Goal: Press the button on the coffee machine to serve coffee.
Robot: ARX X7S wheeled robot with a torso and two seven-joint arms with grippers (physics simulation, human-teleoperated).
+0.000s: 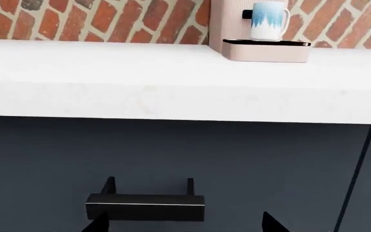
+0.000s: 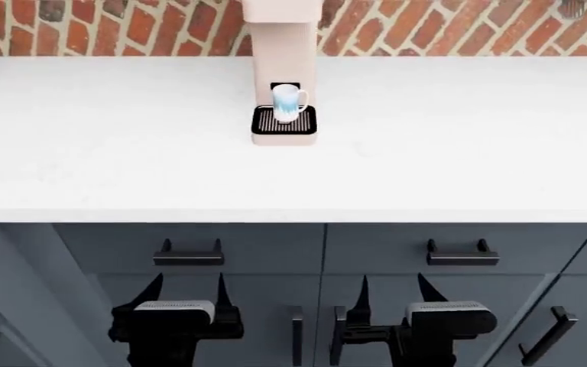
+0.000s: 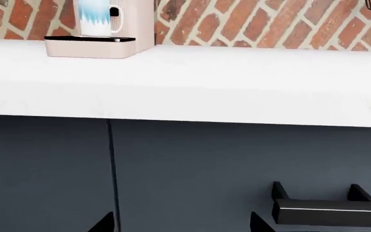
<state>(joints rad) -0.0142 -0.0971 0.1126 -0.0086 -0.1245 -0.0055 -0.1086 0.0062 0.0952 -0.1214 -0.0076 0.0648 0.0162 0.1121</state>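
Observation:
The pale beige-pink coffee machine [image 2: 281, 46] stands at the back of the white counter against the brick wall. Its black slatted drip tray [image 2: 269, 121] holds a white-and-blue mug [image 2: 288, 102]. Its buttons are out of view. The machine also shows in the left wrist view [image 1: 232, 21] and in the right wrist view [image 3: 137, 24]. My left gripper [image 2: 186, 293] and right gripper [image 2: 394, 294] are both open and empty. They hang low in front of the dark cabinet fronts, below the counter edge and well short of the machine.
The white counter [image 2: 457, 145] spans the view, with its front edge above the grippers. Dark drawers below carry black handles [image 2: 189, 257] [image 2: 462, 256]. Cabinet doors under them have vertical handles [image 2: 296, 335] [image 2: 546, 335].

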